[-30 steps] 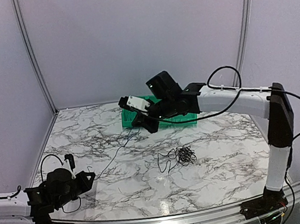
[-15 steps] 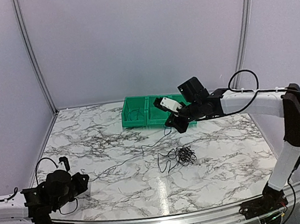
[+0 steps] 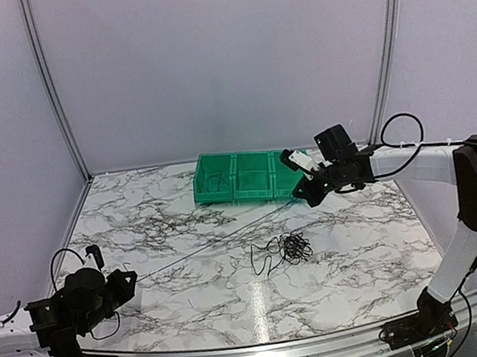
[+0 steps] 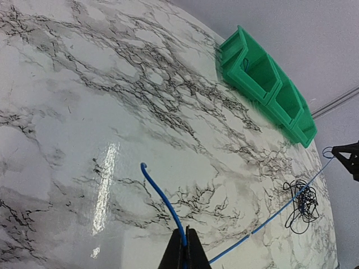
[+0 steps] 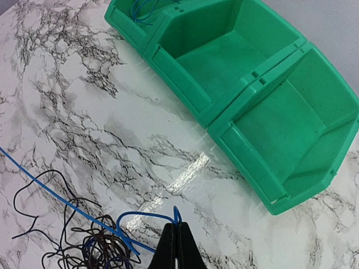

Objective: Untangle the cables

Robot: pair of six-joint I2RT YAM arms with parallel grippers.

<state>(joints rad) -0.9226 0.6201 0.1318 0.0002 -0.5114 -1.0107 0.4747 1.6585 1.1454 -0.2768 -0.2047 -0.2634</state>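
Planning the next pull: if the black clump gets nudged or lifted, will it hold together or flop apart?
Probably floppy: the black clump is thin wire in loose loops, with stray ends trailing. Likely very light, so it may drag along if snagged by the blue cable, which passes clear above it.

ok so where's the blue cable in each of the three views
top external: the blue cable is a thin straight line from the left gripper to the right gripper.
left wrist: the blue cable curls up from bottom centre, then runs to the right edge.
right wrist: the blue cable crosses the lower left, looping to bottom centre.
shared landmark: the green bin, far centre from above, upper right in left wrist, top in right wrist.
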